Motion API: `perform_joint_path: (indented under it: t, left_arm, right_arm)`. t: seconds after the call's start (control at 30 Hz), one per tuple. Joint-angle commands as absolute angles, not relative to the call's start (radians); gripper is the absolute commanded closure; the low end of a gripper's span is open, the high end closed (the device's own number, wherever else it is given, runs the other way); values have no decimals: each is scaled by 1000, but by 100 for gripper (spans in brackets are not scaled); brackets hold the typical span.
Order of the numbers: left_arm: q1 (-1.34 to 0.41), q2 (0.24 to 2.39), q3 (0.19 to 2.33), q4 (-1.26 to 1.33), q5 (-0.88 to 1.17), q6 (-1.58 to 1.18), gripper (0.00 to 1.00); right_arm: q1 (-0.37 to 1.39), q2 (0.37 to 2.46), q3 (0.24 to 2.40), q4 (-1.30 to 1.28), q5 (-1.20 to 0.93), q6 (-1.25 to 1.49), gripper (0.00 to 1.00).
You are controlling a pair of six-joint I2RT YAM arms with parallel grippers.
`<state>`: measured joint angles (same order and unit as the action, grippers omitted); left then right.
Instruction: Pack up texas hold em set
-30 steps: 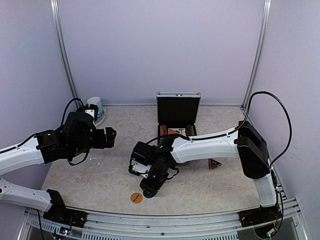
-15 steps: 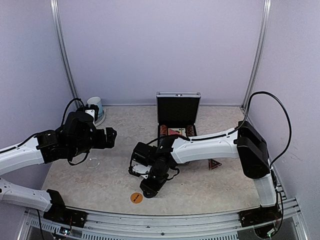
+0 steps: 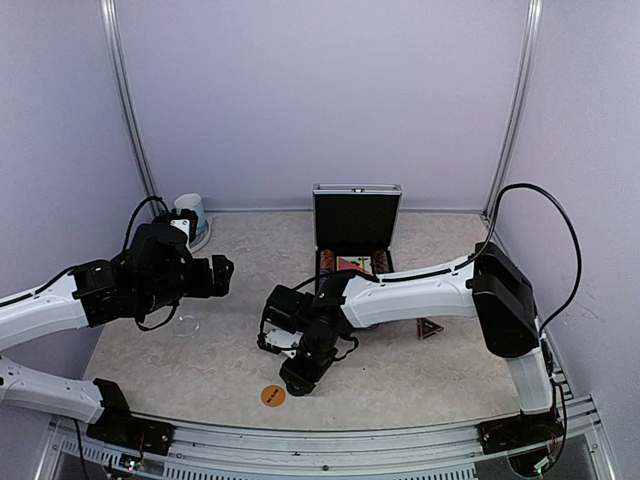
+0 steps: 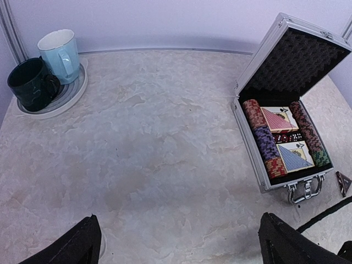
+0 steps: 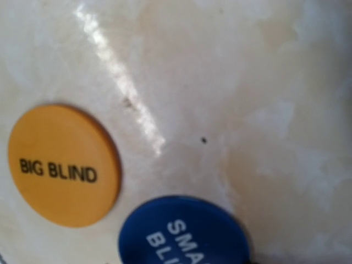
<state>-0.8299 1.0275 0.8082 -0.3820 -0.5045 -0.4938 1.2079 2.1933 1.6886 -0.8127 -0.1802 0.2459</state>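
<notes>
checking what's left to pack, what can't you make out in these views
Blue button: right wrist view, cut off by the bottom edge; top view, hidden under the right end effector.
Its opening: top view, too dark and small to tell.
Triangular marker: left wrist view, clipped by the right edge.

Bare tabletop point(image 4: 154, 137) between mugs point(image 4: 33, 82) and case point(image 4: 291, 60) is passable; the right arm point(image 3: 410, 290) bars the near middle

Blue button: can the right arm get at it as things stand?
Probably yes. The right gripper hangs right over the blue button, which lies uncovered; the orange button lies close beside it and could get nudged.
</notes>
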Motion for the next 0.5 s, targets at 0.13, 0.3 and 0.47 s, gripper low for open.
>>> perform_joint_path:
  t: [0.13,0.3,0.47]
  left_arm:
    - [-824,1030,810,-360,-501,-495,1]
    - [-824,1033,811,-360,-502,-494,1]
    - [-824,1035,809,-360,-502,-496,1]
  right_arm:
    - [1214,2235,1680,-834,-157,231,44]
    - [1220,2238,1678,-826,-160,219,39]
    - [1224,2247,1672,-829,-146,215,34]
